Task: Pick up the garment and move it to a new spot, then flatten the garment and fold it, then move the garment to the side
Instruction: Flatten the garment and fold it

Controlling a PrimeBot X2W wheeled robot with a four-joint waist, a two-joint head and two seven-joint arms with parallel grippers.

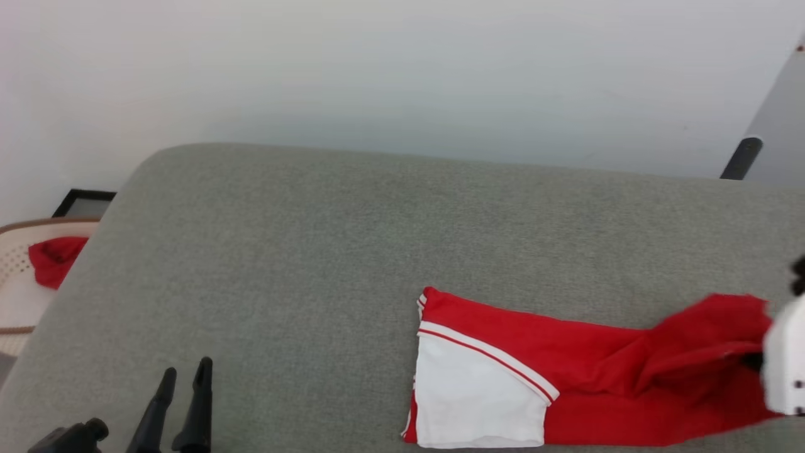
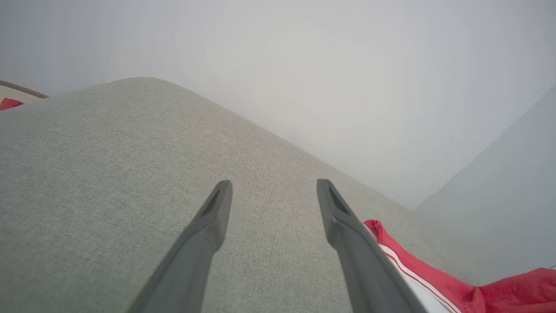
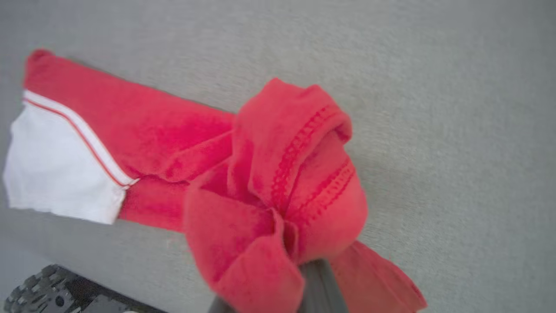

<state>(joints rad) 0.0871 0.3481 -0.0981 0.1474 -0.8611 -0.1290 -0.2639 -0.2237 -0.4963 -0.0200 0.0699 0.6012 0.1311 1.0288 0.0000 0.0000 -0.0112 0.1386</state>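
Observation:
The garment (image 1: 566,358), a red shirt with a white sleeve, lies folded into a long strip on the grey cushioned surface (image 1: 283,251) at the front right. Its right end is bunched and raised off the surface, with my right gripper (image 1: 751,362) shut on it at the view's right edge. The right wrist view shows the gathered hem of the garment (image 3: 278,174) wrapped over one grey finger (image 3: 319,282), the tips buried in cloth. My left gripper (image 1: 187,371) hangs open over bare cushion at the front left, well away from the shirt. In its own view the left gripper (image 2: 273,184) holds nothing, and the garment (image 2: 417,267) lies to its right.
A beige basket (image 1: 12,264) holding a small red cloth bundle (image 1: 53,258) stands off the cushion's left edge, with a dark frame (image 1: 82,202) behind it. A white wall runs behind the cushion. A dark pole (image 1: 741,157) leans at the far right. A dark treaded part (image 3: 39,291) sits below the cushion's near edge.

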